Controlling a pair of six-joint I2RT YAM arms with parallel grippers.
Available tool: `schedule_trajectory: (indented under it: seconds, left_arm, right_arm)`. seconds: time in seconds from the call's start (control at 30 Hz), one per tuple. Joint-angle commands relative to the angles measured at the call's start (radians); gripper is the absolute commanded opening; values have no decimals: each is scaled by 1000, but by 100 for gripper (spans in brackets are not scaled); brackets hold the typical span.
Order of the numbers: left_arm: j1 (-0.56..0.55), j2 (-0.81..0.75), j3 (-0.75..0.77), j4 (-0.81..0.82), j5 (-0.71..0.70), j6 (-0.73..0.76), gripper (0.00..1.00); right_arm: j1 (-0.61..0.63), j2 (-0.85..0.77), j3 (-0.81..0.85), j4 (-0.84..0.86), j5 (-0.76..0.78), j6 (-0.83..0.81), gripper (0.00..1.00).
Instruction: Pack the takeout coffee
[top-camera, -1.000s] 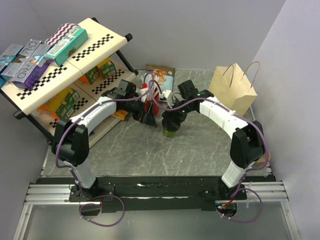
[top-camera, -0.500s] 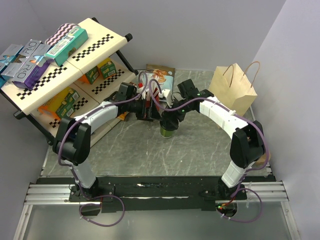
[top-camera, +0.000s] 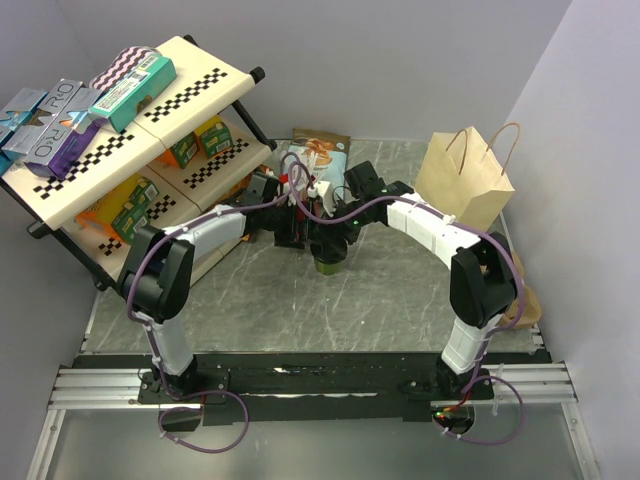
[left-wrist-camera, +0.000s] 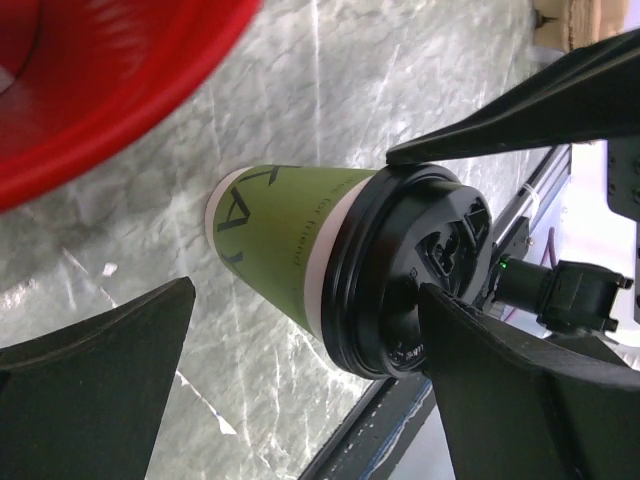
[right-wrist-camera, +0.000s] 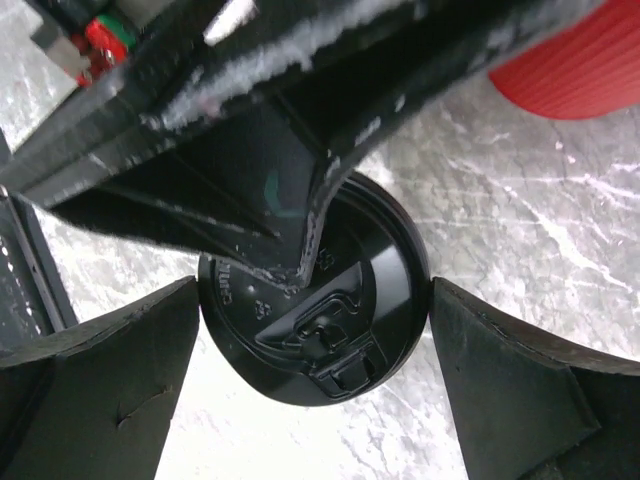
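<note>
Though left pincer and right pincer gape wide, they mostly hide the takeout coffee overhead.

Wide-apart fingers flank the black-lidded takeout coffee.

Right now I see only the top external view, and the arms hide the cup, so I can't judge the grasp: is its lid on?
Observer: Yes, the black lid sits on the green takeout coffee cup, which stands upright.
Operator: And the right gripper?
Observer: It is open, straddling the lid from above.
Operator: The left gripper?
Observer: Open too, with the cup just ahead of it.
</note>
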Motion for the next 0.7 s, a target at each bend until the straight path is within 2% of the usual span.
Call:
schedule_trajectory:
  seconds: [0.0, 0.2, 0.47, 0.6, 0.67]
  left_arm:
    - [-5, 14, 18, -61, -118, 34, 99]
    - [-5, 17, 28, -66, -126, 43, 99]
    - [-8, -41, 100, -18, 3, 71, 100]
    - [-19, -81, 148, -59, -30, 137, 99]
    - [-29, -107, 155, -76, -66, 193, 99]
  right_arm:
    - [8, -36, 42, 68, 2, 27, 100]
    - [8, -84, 40, 75, 6, 36, 100]
    - [-11, -222, 33, 32, 13, 58, 100]
    - [-67, -296, -19, -8, 53, 97, 100]
    - [-104, -306, -30, -42, 23, 139, 100]
